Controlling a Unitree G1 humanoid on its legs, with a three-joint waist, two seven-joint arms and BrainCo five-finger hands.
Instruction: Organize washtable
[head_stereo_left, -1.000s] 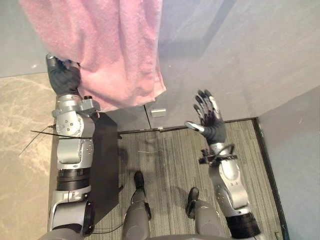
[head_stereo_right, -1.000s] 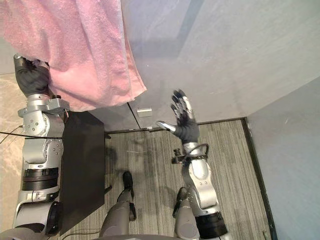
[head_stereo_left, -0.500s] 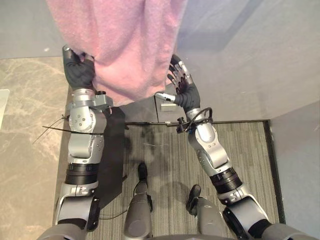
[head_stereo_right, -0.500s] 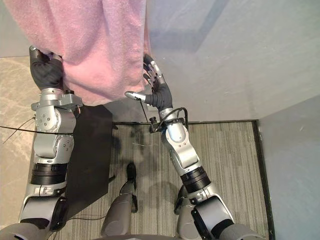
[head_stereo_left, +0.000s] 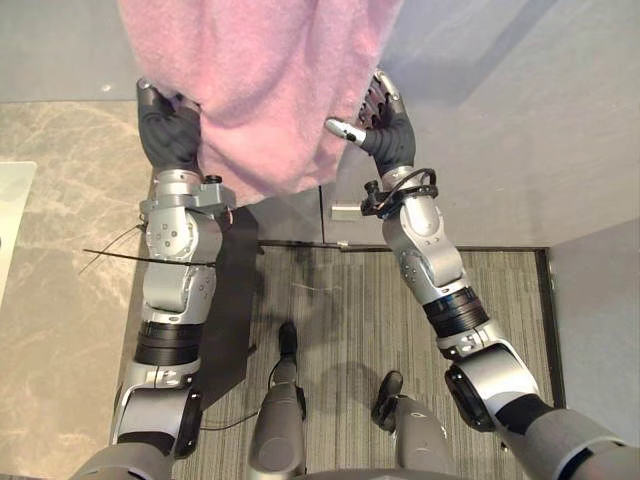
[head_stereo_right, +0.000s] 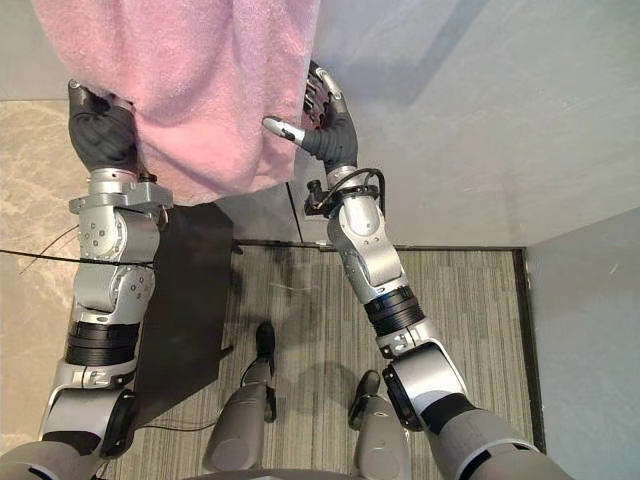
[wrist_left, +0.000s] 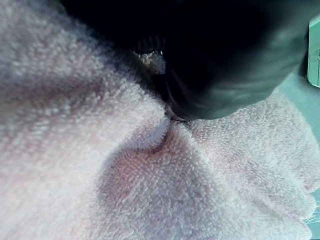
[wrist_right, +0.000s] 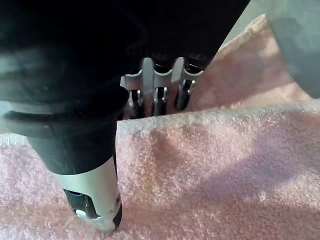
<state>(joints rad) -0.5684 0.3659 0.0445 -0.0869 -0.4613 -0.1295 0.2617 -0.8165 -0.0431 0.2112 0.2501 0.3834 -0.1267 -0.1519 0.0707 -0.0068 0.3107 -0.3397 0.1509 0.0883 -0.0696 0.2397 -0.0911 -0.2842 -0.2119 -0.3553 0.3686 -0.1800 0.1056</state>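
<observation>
1. A beige marbled bench (head_stereo_left: 60, 260) is lying to the left of the towel. Its dark side panel (head_stereo_left: 228, 300) is hanging below the towel's lower left corner.
2. The left hand (head_stereo_left: 168, 138) is sitting at the towel's left edge, with its dark ribbed cover pressing against the cloth. Its fingers are lying behind the pink pile, clamped on the towel. In the left wrist view the cloth is bunching into soft folds right against the cover.
3. The towel (head_stereo_left: 265, 90) is hanging in the air between the two hands, above the floor. It is pink and thick with a looped, fuzzy pile. It is draping in broad vertical folds, and its bottom edge is sloping unevenly.
4. The right hand (head_stereo_left: 388, 140) is meeting the towel's right edge. Its fingers (wrist_right: 159, 95) are lying straight behind the hemmed edge. Its thumb (wrist_right: 92, 200) is sticking out apart from them across the front of the cloth, not clamping it.
5. A plain grey wall (head_stereo_left: 500, 120) is standing behind and to the right of the towel. A striped grey carpet floor (head_stereo_left: 330, 320) is lying below it.
</observation>
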